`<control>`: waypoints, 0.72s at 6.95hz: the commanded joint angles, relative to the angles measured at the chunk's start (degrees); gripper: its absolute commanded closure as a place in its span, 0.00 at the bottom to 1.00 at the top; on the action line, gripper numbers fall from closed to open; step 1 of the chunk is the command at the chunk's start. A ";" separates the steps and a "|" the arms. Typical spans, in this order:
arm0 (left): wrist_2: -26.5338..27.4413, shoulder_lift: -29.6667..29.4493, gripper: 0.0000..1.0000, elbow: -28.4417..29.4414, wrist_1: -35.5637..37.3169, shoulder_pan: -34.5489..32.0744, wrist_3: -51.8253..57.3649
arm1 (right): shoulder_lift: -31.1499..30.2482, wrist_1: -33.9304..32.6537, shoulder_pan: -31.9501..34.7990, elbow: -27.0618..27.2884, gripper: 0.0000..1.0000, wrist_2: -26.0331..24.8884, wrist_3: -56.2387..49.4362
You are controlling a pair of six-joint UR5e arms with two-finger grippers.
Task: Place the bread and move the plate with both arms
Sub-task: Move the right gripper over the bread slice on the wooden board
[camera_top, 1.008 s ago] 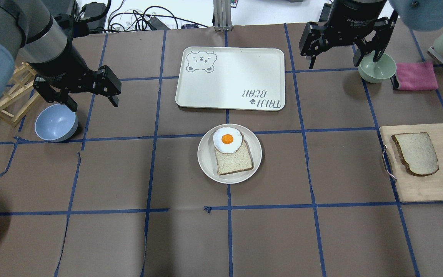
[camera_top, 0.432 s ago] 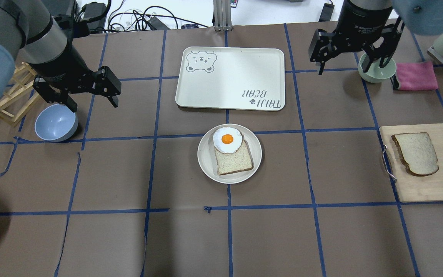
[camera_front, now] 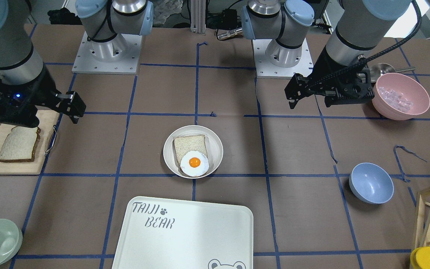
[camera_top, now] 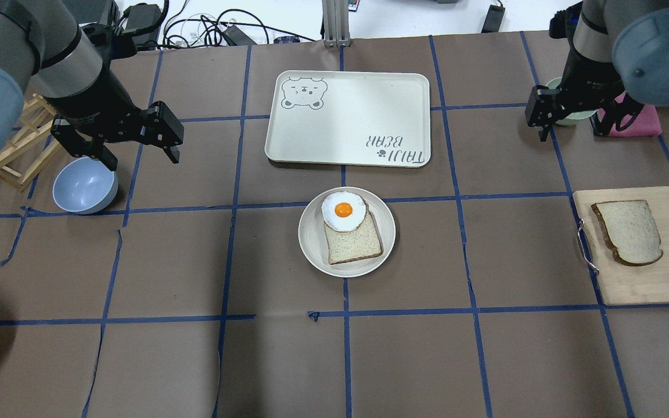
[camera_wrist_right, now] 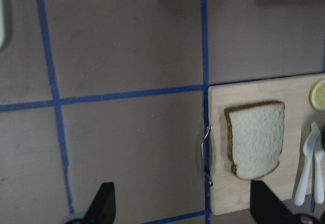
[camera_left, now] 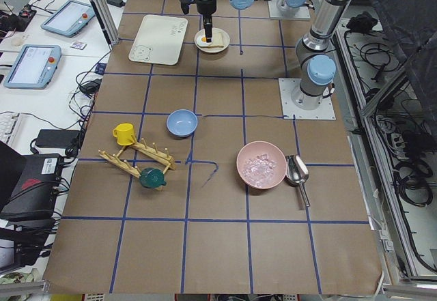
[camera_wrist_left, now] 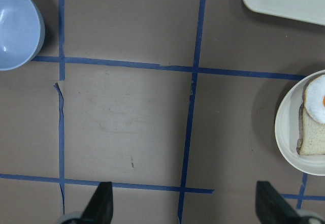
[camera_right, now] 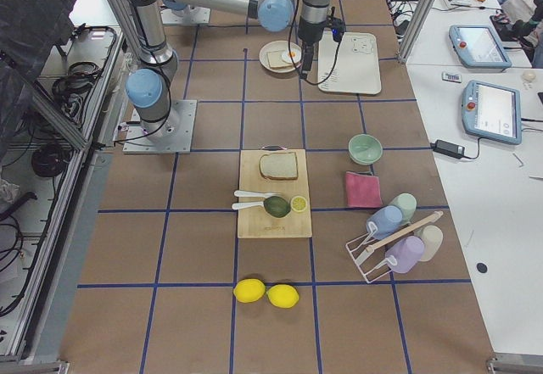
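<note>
Left fingers [camera_wrist_left: 104, 198]: apart, empty, only tips show.
Plate [camera_wrist_left: 285, 127]: ahead-right of them, cut off.
Right fingers [camera_wrist_right: 104, 198]: apart, empty.
Bread [camera_wrist_right: 255, 138]: ahead of them, whole, on board [camera_wrist_right: 221, 148].

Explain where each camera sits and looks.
Front-facing: across the table, facing the robot; left arm, right arm show.
Overhead: behind the robot, looking down; left gripper, right gripper.
Left side: table's end; left arm nearer.
Right side: opposite end; right arm nearer.
Left wrist: down past fingertips at the plate.
Right wrist: down at the bread.
Front and overhead share the plate.
</note>
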 commanded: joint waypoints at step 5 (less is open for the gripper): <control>0.26 0.00 0.00 -0.11 0.00 0.00 0.00 | 7.41 -40.91 -12.86 26.35 0.08 -0.95 -21.79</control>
